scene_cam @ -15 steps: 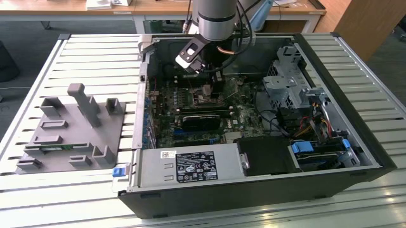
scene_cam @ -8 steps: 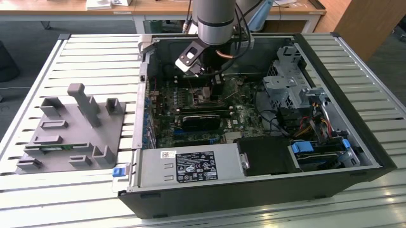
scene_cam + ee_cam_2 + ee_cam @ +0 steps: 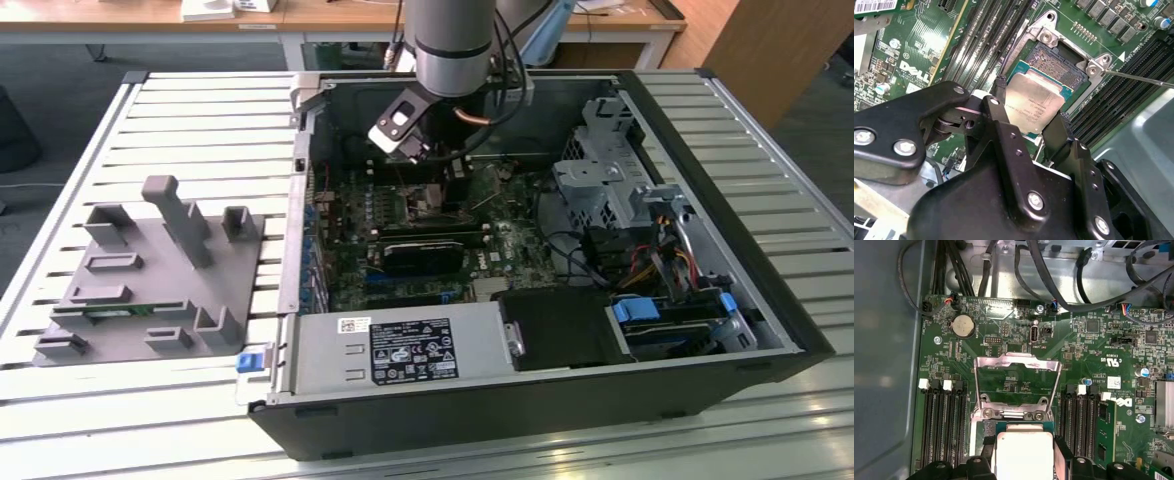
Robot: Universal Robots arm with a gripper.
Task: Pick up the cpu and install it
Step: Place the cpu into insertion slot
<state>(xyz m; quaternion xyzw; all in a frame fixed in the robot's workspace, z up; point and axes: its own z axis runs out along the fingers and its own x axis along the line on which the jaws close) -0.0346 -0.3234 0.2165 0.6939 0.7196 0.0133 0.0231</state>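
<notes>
The cpu (image 3: 1035,98), a flat square chip with a shiny silver-grey top, sits between my two black fingers (image 3: 998,89) in both wrist views. My gripper (image 3: 1029,105) is shut on it by two opposite edges. The chip hangs over the dark metal-framed socket (image 3: 1066,62) on the green motherboard, and part of the socket's contact field shows beyond it. Whether chip and socket touch I cannot tell. In the first wrist view the cpu (image 3: 1024,452) lies just before the socket's raised load plate (image 3: 1017,371). The exterior view shows my gripper (image 3: 422,152) low inside the open computer case (image 3: 747,300).
Black memory slots (image 3: 944,425) flank the socket on both sides. A thin socket lever (image 3: 1136,78) juts out beside the frame. Cables (image 3: 1054,285) run along the case wall. A grey fixture tray (image 3: 147,270) sits at the exterior view's left; the power supply (image 3: 400,350) lies in front.
</notes>
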